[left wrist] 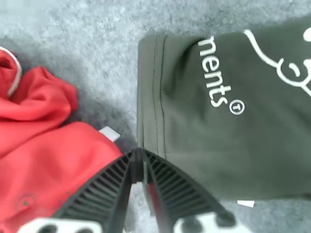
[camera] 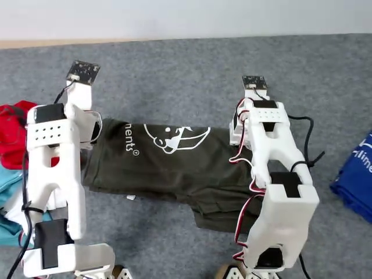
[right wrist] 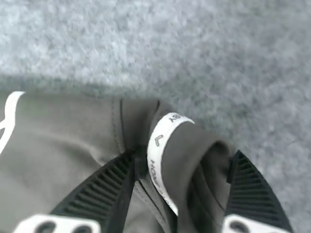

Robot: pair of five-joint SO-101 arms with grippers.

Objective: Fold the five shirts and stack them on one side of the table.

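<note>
Grey table under olive shirt

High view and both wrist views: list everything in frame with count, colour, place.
olive shirt: 1, dark olive with white print, spread mid-table
red shirt: 1, red, crumpled, left side
teal shirt: 1, teal, left side, beside the red shirt
blue shirt: 1, blue, right side
table: 1, grey cover
left gripper: 1, black, shut at the olive shirt's hem
right gripper: 1, black, open around the olive shirt's bunched edge
left arm, right arm: 2, white
</note>
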